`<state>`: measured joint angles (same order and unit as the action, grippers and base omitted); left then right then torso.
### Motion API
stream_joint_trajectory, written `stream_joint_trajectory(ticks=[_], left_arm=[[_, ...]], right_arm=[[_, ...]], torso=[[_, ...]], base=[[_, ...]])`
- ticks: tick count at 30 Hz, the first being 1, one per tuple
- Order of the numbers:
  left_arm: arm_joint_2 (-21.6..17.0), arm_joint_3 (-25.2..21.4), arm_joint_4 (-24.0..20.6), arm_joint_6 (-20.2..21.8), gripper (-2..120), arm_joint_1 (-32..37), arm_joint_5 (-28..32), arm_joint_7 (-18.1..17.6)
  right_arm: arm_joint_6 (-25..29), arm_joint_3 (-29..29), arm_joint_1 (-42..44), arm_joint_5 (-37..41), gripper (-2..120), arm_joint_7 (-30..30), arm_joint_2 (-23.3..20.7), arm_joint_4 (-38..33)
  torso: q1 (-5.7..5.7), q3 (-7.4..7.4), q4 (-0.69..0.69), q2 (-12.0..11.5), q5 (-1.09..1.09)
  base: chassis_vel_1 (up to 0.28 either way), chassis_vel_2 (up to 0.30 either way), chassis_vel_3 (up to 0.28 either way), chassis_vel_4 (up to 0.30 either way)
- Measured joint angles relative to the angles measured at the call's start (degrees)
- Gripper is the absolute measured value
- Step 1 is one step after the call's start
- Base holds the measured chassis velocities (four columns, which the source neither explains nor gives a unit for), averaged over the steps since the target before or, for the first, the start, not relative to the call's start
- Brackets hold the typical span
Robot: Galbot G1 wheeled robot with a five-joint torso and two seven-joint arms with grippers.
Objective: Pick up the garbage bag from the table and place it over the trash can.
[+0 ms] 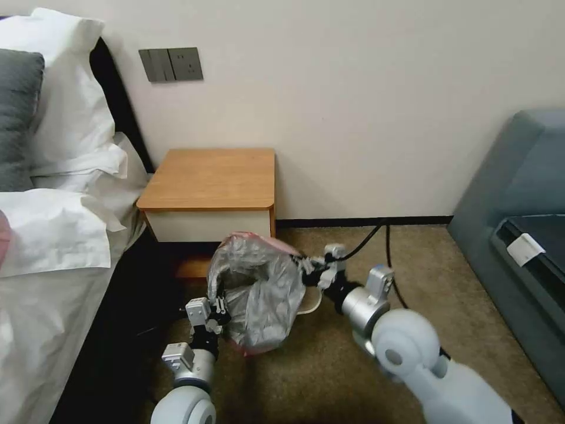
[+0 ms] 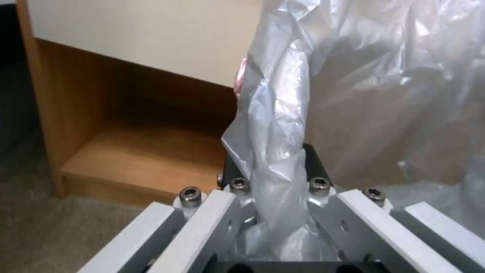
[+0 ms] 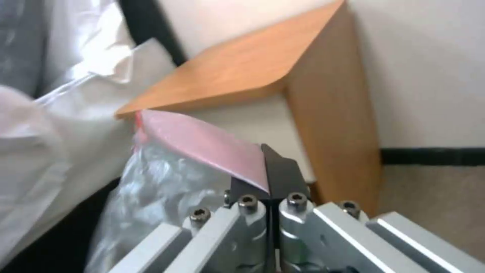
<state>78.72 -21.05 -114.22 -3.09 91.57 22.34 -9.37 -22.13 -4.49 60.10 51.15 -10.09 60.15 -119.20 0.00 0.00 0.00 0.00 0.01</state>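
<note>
Brown carpet [image 1: 329, 365] covers the floor in front of a small wooden nightstand [image 1: 212, 176] standing against a pale wall, with a bed [image 1: 53, 247] of white bedding on the robot's left. Its tabletop is bare. Held in the air low in front of the nightstand's drawer, the garbage bag [image 1: 259, 291] is stretched between both arms, its open mouth facing the robot and its pink-red edge [image 3: 202, 142] along the top. On the left, the left gripper [image 2: 270, 178] has its fingers clamped on a bunched grey fold of the bag. At the right, the right gripper [image 3: 270, 178] has its fingers pressed together on the pink edge. A beige rim [image 1: 311, 303] peeks out just behind the bag.
</note>
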Motion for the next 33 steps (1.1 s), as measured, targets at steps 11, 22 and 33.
stream_joint_trajectory(ticks=[11, 22, 33], left_arm=[[0.4, -1.3, -0.6, -3.1, 5, 0.9, 3.8, 5.3], [0.7, -3.4, 0.2, -2.1, 5, 0.4, 14.4, 7.1], [0.6, -5.7, 1.3, -0.6, 5, -0.3, 17.9, 8.4]], right_arm=[[-11.1, -0.1, -7.9, 12.4, 0, -9.5, -4.6, 3.5], [-11.4, -3.7, -4.7, 30.8, 0, -14.6, -6.0, 1.7], [-12.1, -4.0, -1.7, 29.8, 3, -15.4, -4.6, -1.4]], torso=[[0.00, 0.00, 0.00, 0.0, 0.00], [0.00, 0.00, 0.00, 0.0, -0.01], [0.00, -0.01, 0.00, 0.0, -0.01]], base=[[0.000, 0.000, 0.000, 0.000], [0.000, 0.000, 0.000, 0.000], [0.000, 0.000, 0.000, 0.000]])
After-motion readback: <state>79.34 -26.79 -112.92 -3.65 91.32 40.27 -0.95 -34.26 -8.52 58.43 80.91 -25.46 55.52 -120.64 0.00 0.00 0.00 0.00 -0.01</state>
